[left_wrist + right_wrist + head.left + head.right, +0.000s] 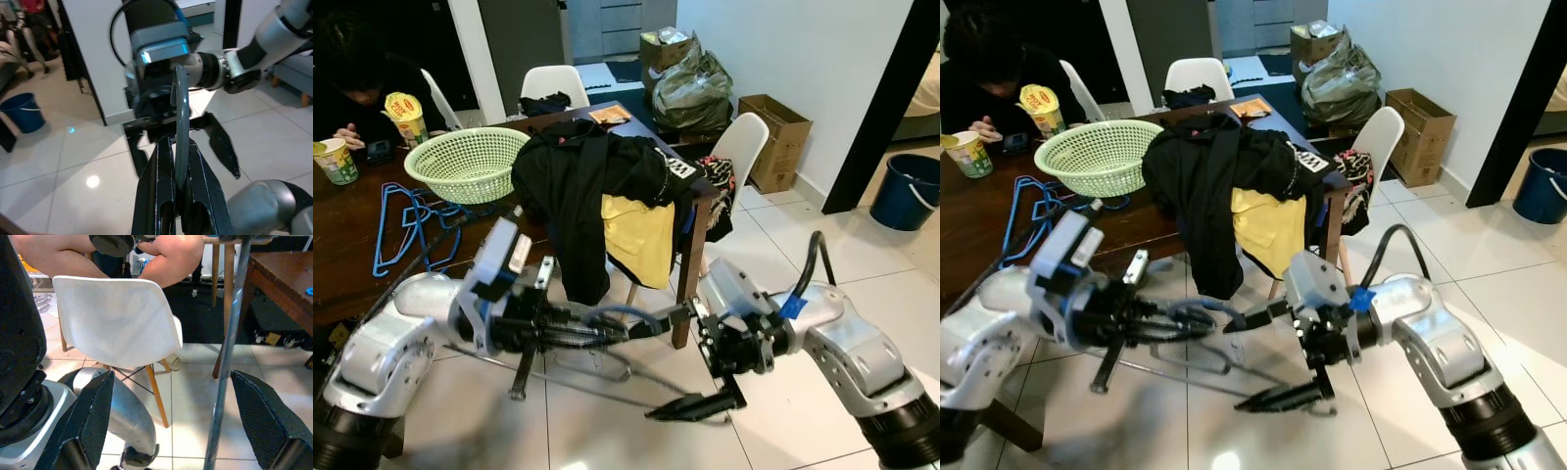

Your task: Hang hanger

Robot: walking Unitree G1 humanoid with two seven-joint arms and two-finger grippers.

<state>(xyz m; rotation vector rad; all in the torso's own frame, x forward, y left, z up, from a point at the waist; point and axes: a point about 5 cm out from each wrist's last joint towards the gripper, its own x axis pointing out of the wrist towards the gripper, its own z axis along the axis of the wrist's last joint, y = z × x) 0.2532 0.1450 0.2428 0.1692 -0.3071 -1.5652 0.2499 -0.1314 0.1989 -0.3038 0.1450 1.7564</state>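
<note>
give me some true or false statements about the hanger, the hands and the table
1. The left hand is shut on the hanger. True.
2. The right hand is clamped on the hanger. False: its fingers stand wide open, with the hanger's bar passing between them.
3. The green basket sits on the floor. False: it sits on the table.
4. Clothes are piled over the table's corner. True.
5. Blue hangers lie on the table. True.

Both head views look down from above at the dark wooden table [352, 245], upper left; the left wrist view faces the opposite arm closely, the right one a white chair.
</note>
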